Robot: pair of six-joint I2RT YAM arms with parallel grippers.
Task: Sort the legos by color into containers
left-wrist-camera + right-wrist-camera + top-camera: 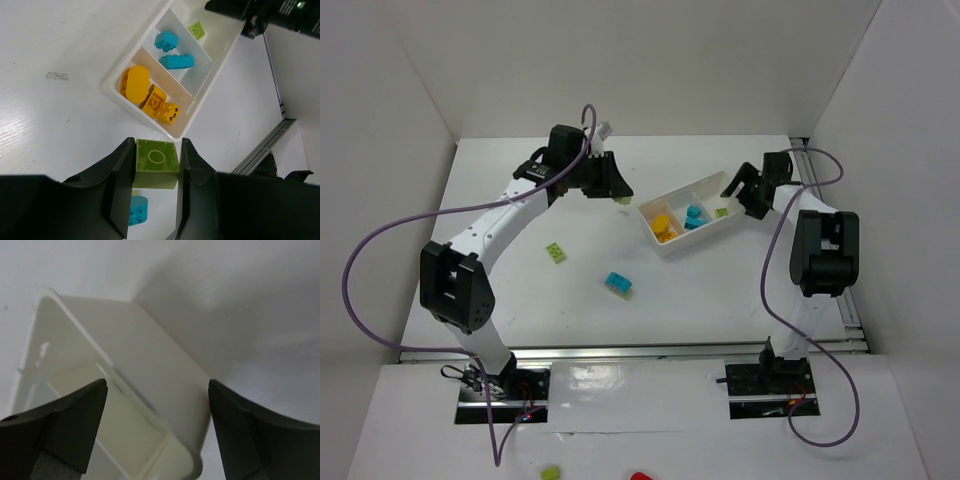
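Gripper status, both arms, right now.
Left gripper: shut on a lime green brick.
Right gripper: open, gripping nothing, at the end of the white tray.

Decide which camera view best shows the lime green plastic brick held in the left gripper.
The left wrist view: the lime green plastic brick sits large, clamped in the left gripper. The top external view shows only a green sliver under that gripper. The right wrist view shows none of it.

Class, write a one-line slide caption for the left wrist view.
Left fingers grip a lime green brick near the partly filled white tray.
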